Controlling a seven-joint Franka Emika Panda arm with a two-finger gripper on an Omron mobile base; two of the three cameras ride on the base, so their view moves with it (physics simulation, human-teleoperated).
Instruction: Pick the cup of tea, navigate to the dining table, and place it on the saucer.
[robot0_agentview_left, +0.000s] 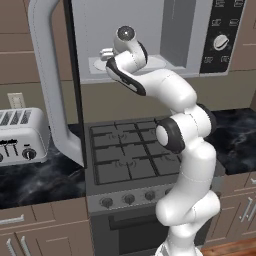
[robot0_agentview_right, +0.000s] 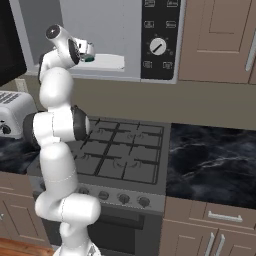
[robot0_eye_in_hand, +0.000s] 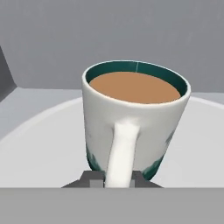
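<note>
The white cup of tea with a teal-green rim and light brown liquid (robot0_eye_in_hand: 135, 118) is standing on the large white round plate (robot0_eye_in_hand: 39, 144) inside the open grey microwave (robot0_agentview_left: 150, 35), above the gas stove (robot0_agentview_left: 132, 150). The hand (robot0_eye_in_hand: 113, 178) is sitting at the cup's handle; whether its fingers are clamping cannot be told.

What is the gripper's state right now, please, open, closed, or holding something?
Gripper: cannot be told. Its fingers sit either side of the handle of the cup of tea, which stands on the microwave plate, but a closed grasp isn't visible.
</note>
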